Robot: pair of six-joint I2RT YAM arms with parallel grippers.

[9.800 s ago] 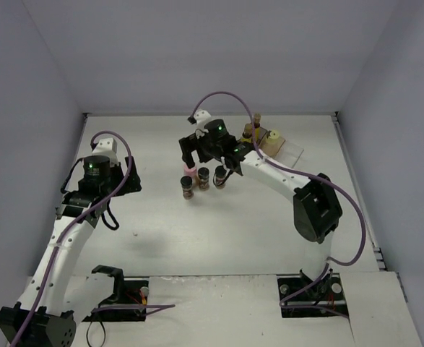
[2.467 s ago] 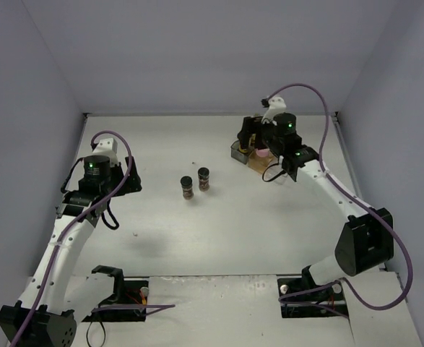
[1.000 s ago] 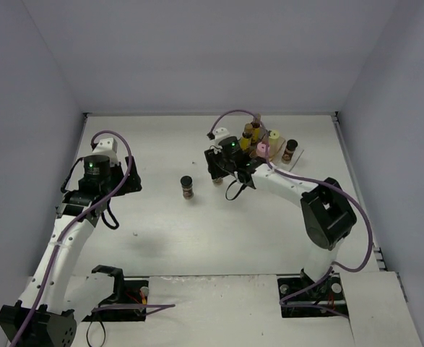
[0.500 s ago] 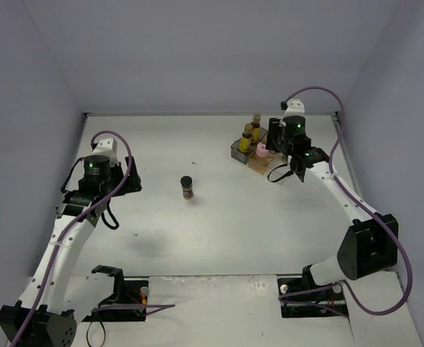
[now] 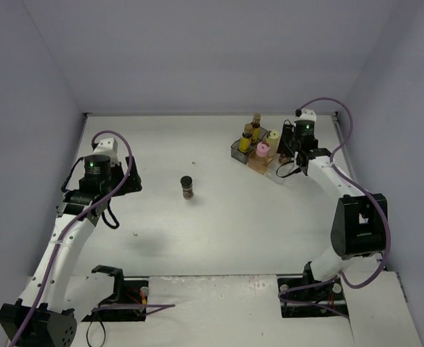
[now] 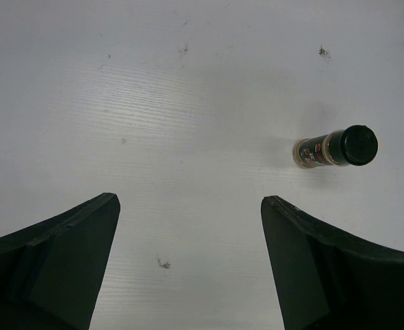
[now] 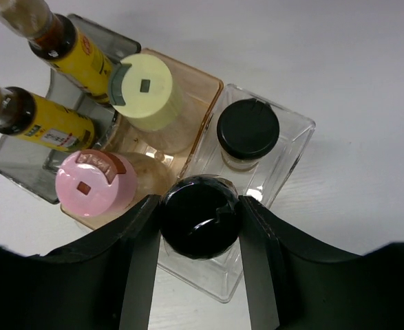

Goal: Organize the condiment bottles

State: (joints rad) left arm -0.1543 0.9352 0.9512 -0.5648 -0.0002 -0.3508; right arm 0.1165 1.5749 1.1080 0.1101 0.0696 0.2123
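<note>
Pale lilac walls (image 5: 197,58) enclose the white, speckled worktop (image 5: 219,231), where one spice jar (image 5: 188,188) stands alone mid-surface before the released left claw (image 6: 188,268). Far right, the right claw (image 7: 200,230) grips a black-capped jar (image 7: 200,212) over the clear bin (image 7: 294,148), beside other bottles (image 7: 145,86).

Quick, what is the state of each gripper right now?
Left gripper: open, holding nothing.
Right gripper: shut on a black-capped jar, at the clear bin.

We note: right end effector (image 7: 200,234) swung from counter (image 5: 197,231) middle to clear bin (image 7: 284,158), clamped on dark-capped jar (image 7: 200,213) carried from there. Pink-lidded bottle (image 5: 262,149), second dark-capped jar (image 7: 248,128) now binned too. Middle group shrunk to lone jar (image 5: 188,187).
</note>
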